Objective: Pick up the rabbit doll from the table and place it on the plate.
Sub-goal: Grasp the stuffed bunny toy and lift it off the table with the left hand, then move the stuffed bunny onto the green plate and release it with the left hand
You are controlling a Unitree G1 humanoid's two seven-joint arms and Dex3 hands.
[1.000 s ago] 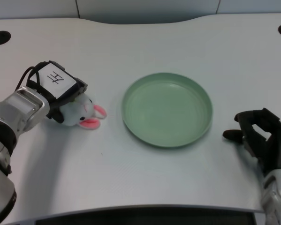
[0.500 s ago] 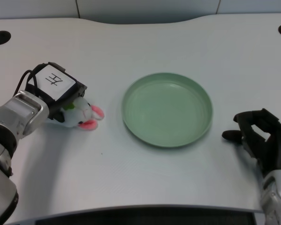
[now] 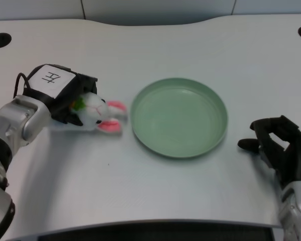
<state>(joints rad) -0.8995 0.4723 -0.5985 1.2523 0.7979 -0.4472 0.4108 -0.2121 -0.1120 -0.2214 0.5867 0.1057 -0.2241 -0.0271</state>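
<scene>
One view only, head view: rabbit doll (image 3: pixel 101 114) held in closed fingers of left hand (image 3: pixel 57 95), pink ears pointed right toward plate (image 3: pixel 179 117). Doll seen just left of plate rim, long axis roughly horizontal. Short rightward carry judged needed.

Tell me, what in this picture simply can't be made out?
- Head view: the rabbit doll shows only its head and pink ears; the left hand covers its body.
- The left hand's fingers are hidden under its own white-labelled back, so how they grip is unclear.
- The doll's ears look blurred.
- Whether the doll has left the table can't be told from above.
- The plate shows fully.
</scene>
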